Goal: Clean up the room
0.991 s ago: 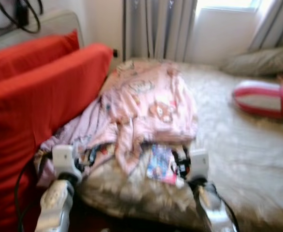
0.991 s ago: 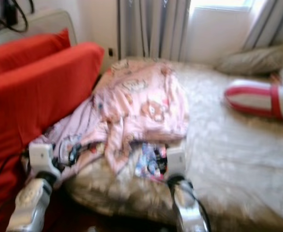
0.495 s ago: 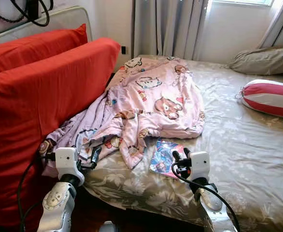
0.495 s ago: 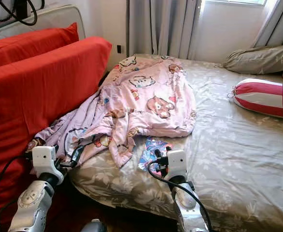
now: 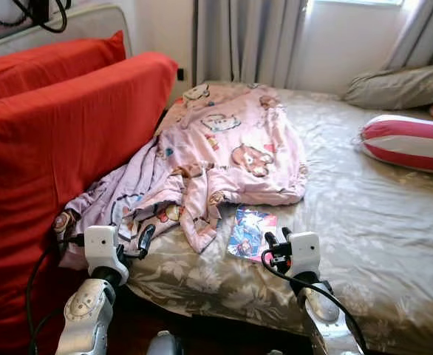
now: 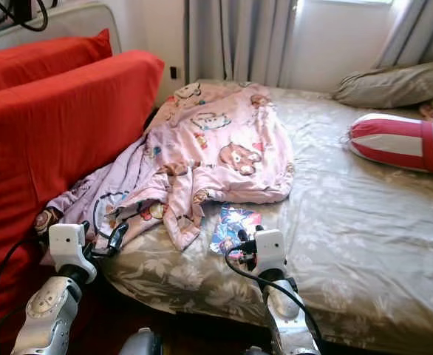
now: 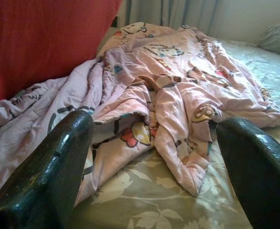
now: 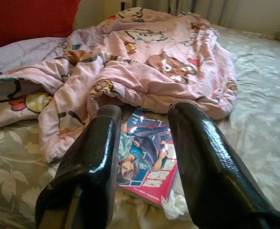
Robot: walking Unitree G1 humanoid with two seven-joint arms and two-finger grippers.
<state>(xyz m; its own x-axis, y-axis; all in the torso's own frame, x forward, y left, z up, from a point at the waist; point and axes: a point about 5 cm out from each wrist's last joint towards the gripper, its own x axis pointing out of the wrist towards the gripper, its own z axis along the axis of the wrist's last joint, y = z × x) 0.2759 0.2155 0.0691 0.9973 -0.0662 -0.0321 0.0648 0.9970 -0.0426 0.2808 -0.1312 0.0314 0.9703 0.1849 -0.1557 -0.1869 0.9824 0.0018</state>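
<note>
Comic book (image 5: pixel 251 233) is the obvious bit of clutter here, lying flat on the bed (image 5: pixel 372 222) just ahead of the right gripper (image 5: pixel 274 244), with its far edge tucked right up against the hem of the pink cartoon-print blanket (image 5: pixel 224 148). In the right wrist view the gripper's two fingers (image 8: pixel 90 162) are spread apart with the glossy cover sitting between and beyond them, not touching it yet as far as I can tell.

Handling-wise, my guess is it's light and floppy, thin pages, slick cover. Lying flat on a soft mattress means there's no edge sticking up to pinch, so I'd go for the near edge or a near corner, pressing into the bedding a little so one finger slides under. Grabbing the middle would probably just crease it or skid off the gloss. There's also something small and white (image 8: pixel 176 205) by the near corner, can't tell what it is.

Left gripper (image 5: pixel 141 240) is over to the side, fingers wide open, pointing at the crumpled lower end of the blanket just in front of it. That one's soft, bulky and will drape everywhere, so a pinch on a thick fold should hold fine. Red cushions (image 5: pixel 61 140) stand beside the left arm.
</note>
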